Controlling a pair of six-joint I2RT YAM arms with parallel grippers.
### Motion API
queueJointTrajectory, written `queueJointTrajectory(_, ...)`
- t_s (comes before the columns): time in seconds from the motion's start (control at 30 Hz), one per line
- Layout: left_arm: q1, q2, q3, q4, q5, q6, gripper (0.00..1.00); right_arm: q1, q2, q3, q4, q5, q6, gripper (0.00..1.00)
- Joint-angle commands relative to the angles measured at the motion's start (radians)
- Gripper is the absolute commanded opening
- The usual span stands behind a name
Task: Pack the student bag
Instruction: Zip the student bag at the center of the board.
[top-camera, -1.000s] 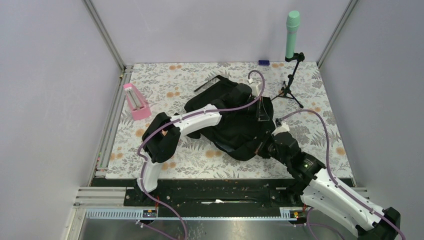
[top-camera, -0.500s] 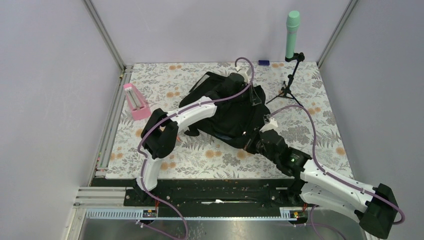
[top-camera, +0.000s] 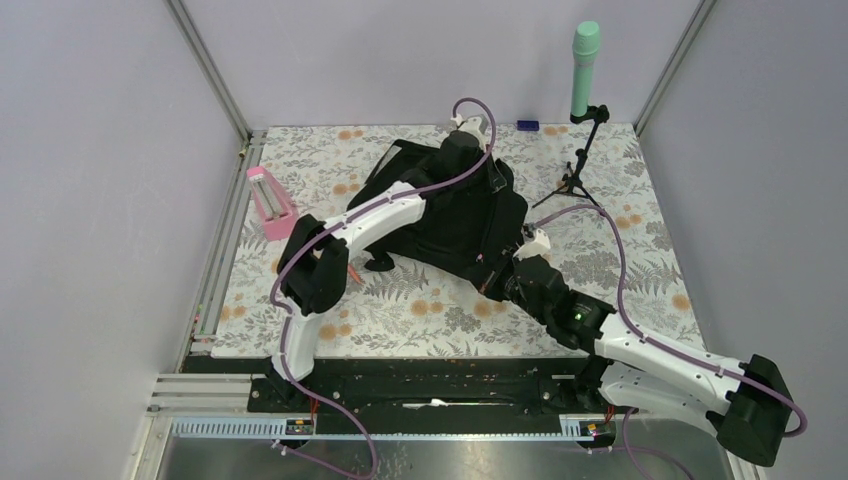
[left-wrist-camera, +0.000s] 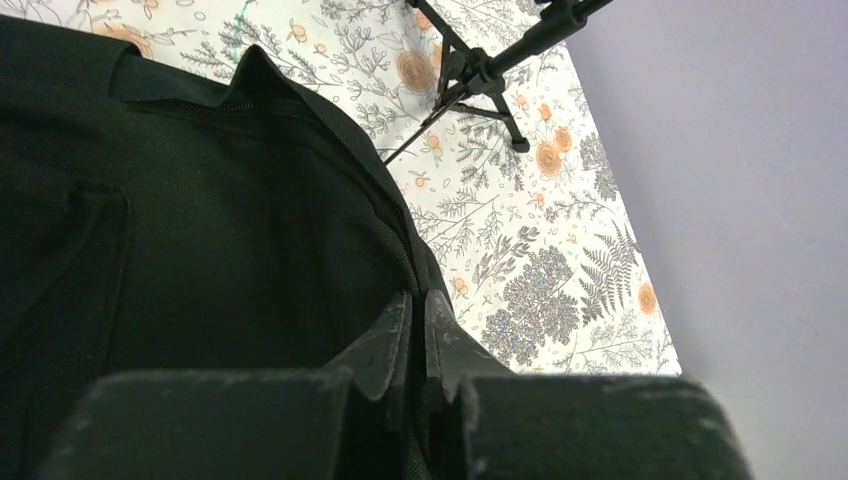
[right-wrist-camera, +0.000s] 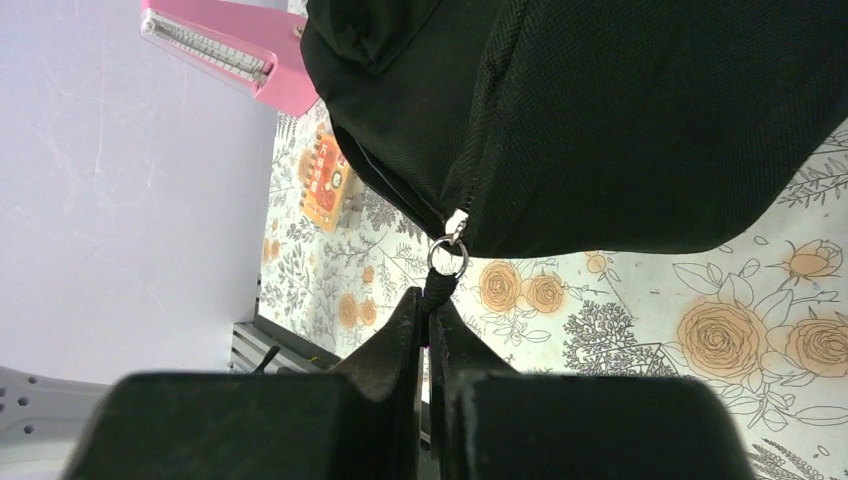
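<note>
Black fabric fills about half of the left wrist view and the upper part of the right one: the student bag (top-camera: 450, 228) lies slumped on the floral counter (top-camera: 640, 270), around the middle and towards the far edge, with a strap trailing off its near-left corner. My left claw (left-wrist-camera: 418, 300) is closed, its fingers nipped together on the seam along the bag's right-hand edge; I read that as a pinch on the fabric there. My right claw (right-wrist-camera: 428, 300) is closed too, clamped on the zip pull (right-wrist-camera: 447, 257), a short dark cord on a metal ring hanging from the slider at the bag's near corner, which is lifted off the counter. A pink stand (top-camera: 270, 203) sits well to the left of the bag. A small tripod (top-camera: 580, 180) carrying a green cylinder (top-camera: 585, 68) stands at the far right, near the bag but apart from it.
</note>
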Motion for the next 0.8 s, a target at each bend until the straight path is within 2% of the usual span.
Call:
queueJointTrajectory(0.0,0.115,-0.107,0.007,0.433,-0.217,0.062,0.07,0.093,-0.070,0.046,-0.002,-0.160,-0.025,0.00)
queueJointTrajectory(0.07,0.116,-0.158,-0.079,0.484,-0.134,0.077,0.25,0.057,-0.091,0.041,-0.032,-0.148,-0.051,0.00)
queueJointTrajectory(0.1,0.116,-0.182,-0.107,0.471,-0.096,0.092,0.38,0.026,-0.095,0.039,-0.040,-0.164,-0.063,0.00)
queueJointTrajectory(0.17,0.116,-0.230,-0.148,0.436,-0.019,0.125,0.56,-0.051,-0.095,0.032,-0.042,-0.227,-0.087,0.00)
queueJointTrajectory(0.23,0.116,-0.303,-0.215,0.413,0.018,0.156,0.71,-0.113,-0.085,0.030,-0.043,-0.272,-0.112,0.00)
queueJointTrajectory(0.27,0.116,-0.340,-0.248,0.398,0.028,0.169,0.75,-0.141,-0.081,0.030,-0.043,-0.292,-0.124,0.00)
queueJointTrajectory(0.4,0.116,-0.480,-0.406,0.252,-0.008,0.244,0.85,-0.230,-0.066,0.045,-0.077,-0.323,-0.180,0.00)
queueJointTrajectory(0.53,0.118,-0.584,-0.575,0.145,-0.042,0.265,0.89,-0.345,-0.064,0.062,-0.111,-0.380,-0.211,0.00)
queueJointTrajectory(0.67,0.118,-0.630,-0.720,0.104,-0.012,0.248,0.90,-0.491,-0.055,0.092,-0.136,-0.450,-0.258,0.00)
queueJointTrajectory(0.77,0.112,-0.656,-0.790,0.137,0.025,0.217,0.91,-0.586,-0.021,0.121,-0.144,-0.505,-0.299,0.00)
